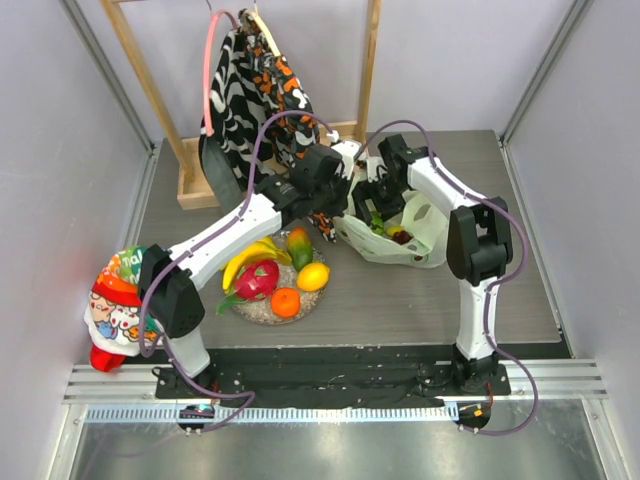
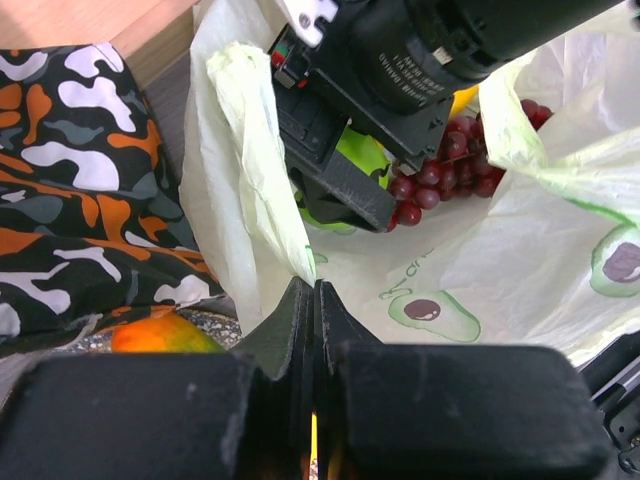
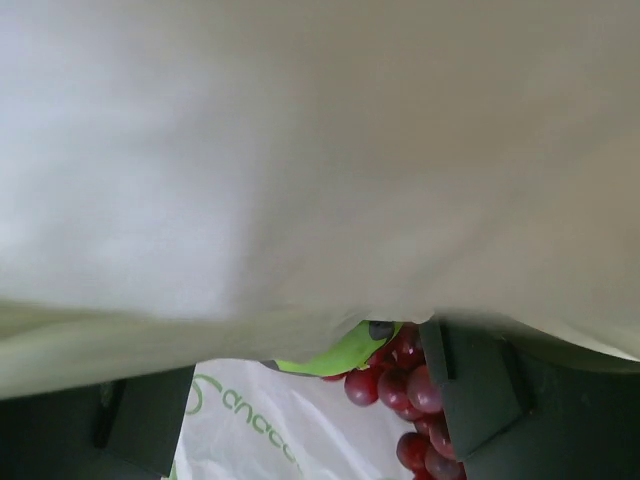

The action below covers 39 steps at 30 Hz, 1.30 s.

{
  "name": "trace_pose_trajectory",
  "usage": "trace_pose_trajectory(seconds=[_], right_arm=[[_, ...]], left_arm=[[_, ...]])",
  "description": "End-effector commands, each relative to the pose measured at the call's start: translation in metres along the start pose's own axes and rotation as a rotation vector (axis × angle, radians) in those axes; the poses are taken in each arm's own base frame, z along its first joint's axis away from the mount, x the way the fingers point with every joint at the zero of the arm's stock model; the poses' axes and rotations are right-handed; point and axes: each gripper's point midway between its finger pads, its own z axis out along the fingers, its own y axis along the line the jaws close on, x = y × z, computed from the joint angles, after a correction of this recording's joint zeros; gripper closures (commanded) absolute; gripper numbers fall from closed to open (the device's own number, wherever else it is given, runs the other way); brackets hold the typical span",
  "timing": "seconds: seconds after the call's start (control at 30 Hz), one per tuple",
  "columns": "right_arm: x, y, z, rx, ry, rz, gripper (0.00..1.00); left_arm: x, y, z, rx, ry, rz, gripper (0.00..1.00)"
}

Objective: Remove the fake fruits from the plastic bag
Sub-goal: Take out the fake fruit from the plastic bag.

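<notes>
The left tool (image 2: pixel 313 292) is shut tight on the rim of the bag (image 2: pixel 480 270), holding its mouth up. The right tool (image 3: pixel 305 375) is deep inside the bag, jaws wide and gripping nothing. Grapes (image 3: pixel 400 375) and a green fruit (image 3: pixel 335 352) lie between its fingers. Several fruits (image 1: pixel 275 275) lie out on the surface (image 1: pixel 400 310), near the bag.

Film drapes over the right tool, so closing may pinch bag along with grapes and drag it. The thin rim may also slip from the left pinch, collapsing the mouth.

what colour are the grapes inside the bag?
Dark red, glossy plastic grapes in the pale-green translucent plastic bag; clearest in left wrist view.
</notes>
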Motion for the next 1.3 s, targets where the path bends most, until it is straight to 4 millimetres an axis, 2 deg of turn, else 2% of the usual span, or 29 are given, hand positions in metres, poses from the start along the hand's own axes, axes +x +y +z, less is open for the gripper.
trace_pose_trajectory(seconds=[0.0, 0.17, 0.27, 0.37, 0.53, 0.57, 0.6, 0.67, 0.73, 0.77, 0.83, 0.9, 1.03, 1.07, 1.1, 1.17, 1.2, 1.27], right_arm=[[-0.018, 0.011, -0.048, 0.04, -0.107, -0.049, 0.1], [-0.02, 0.011, -0.071, 0.071, -0.132, -0.122, 0.11], [-0.029, 0.001, -0.082, 0.123, -0.154, -0.191, 0.16], [-0.031, -0.014, -0.081, 0.17, -0.139, -0.268, 0.24], [-0.032, -0.044, -0.068, 0.209, -0.134, -0.328, 0.28], [-0.044, -0.05, -0.068, 0.235, -0.186, -0.337, 0.28], [-0.045, -0.055, -0.064, 0.25, -0.199, -0.326, 0.28], [-0.063, -0.065, -0.064, 0.299, -0.259, -0.311, 0.27], [-0.083, -0.065, -0.069, 0.307, -0.314, -0.31, 0.28], [-0.094, -0.062, -0.075, 0.307, -0.344, -0.304, 0.32], [-0.101, -0.062, -0.076, 0.305, -0.356, -0.298, 0.35], [-0.106, -0.061, -0.086, 0.312, -0.371, -0.298, 0.39], [-0.084, -0.058, -0.113, 0.304, -0.336, -0.305, 0.41], [-0.077, -0.055, -0.132, 0.308, -0.356, -0.305, 0.41], [-0.071, -0.054, -0.141, 0.308, -0.356, -0.318, 0.41], [-0.055, -0.046, -0.158, 0.282, -0.353, -0.32, 0.42], [-0.051, -0.035, -0.18, 0.284, -0.392, -0.34, 0.42], [-0.039, -0.021, -0.195, 0.255, -0.393, -0.359, 0.42]], left_arm=[[-0.029, -0.008, -0.022, 0.039, -0.106, -0.007, 1.0], [-0.032, -0.007, -0.022, 0.041, -0.114, 0.021, 1.0], [-0.037, -0.007, -0.026, 0.042, -0.128, 0.049, 1.0], [-0.04, -0.005, -0.03, 0.032, -0.138, 0.067, 1.0], [-0.049, 0.006, -0.041, -0.028, -0.172, 0.118, 1.0], [-0.052, 0.008, -0.043, -0.037, -0.185, 0.126, 1.0], [-0.054, 0.01, -0.043, -0.046, -0.19, 0.147, 1.0], [-0.055, 0.009, -0.043, -0.042, -0.189, 0.168, 1.0], [-0.052, 0.008, -0.039, -0.029, -0.177, 0.189, 1.0], [-0.053, 0.007, -0.038, -0.023, -0.176, 0.198, 1.0], [-0.055, 0.007, -0.035, -0.026, -0.177, 0.213, 1.0], [-0.057, 0.011, -0.03, -0.049, -0.179, 0.23, 1.0], [-0.066, 0.018, -0.025, -0.086, -0.2, 0.237, 1.0], [-0.065, 0.018, -0.022, -0.088, -0.195, 0.238, 1.0], [-0.068, 0.018, -0.022, -0.089, -0.205, 0.237, 1.0], [-0.069, 0.018, -0.021, -0.089, -0.206, 0.237, 1.0], [-0.069, 0.018, -0.018, -0.09, -0.203, 0.234, 1.0], [-0.072, 0.018, -0.019, -0.09, -0.21, 0.231, 1.0]])
